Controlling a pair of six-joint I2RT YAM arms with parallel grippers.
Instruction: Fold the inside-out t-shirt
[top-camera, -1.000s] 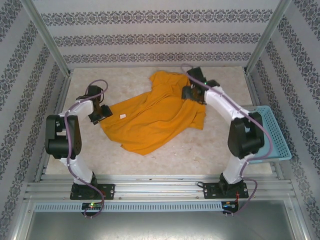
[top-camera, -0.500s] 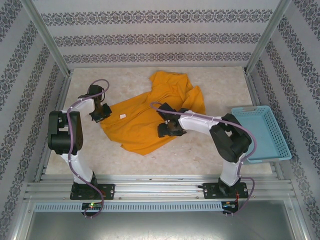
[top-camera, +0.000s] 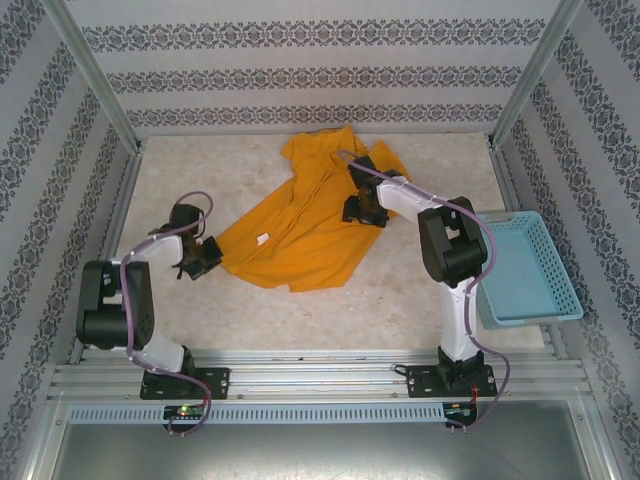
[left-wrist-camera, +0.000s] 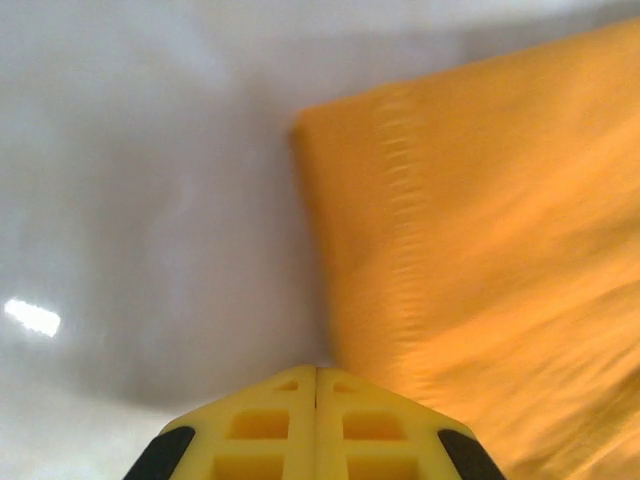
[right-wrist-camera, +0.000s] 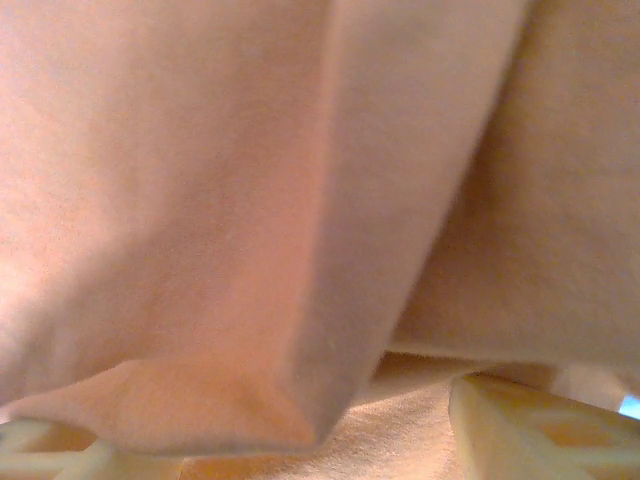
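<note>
Your left claw (top-camera: 203, 256) is pressed together at the inside-out t-shirt's (top-camera: 300, 235) left corner; your right claw (top-camera: 360, 210) is spread amid its cloth.

t-shirt (top-camera: 300, 230) lies on the table (top-camera: 400, 295), stretched diagonally: 1 end at far centre, the other toward near-left. left gripper (top-camera: 203, 255) sits at the shirt's near-left corner, left of the cloth and touching it. Left wrist view: the gripper tip meets the hem edge, with cloth spreading right and ahead and bare table to the left. right gripper (top-camera: 362, 208) is on top of the shirt's far-right part, behind and right of the left one. Right wrist view: a fold of cloth hangs ahead of its 2 fingers (right-wrist-camera: 540, 430) and dips between them. basket (top-camera: 520, 280) is at the table's right edge, right of the right arm, well apart from the shirt.
</note>
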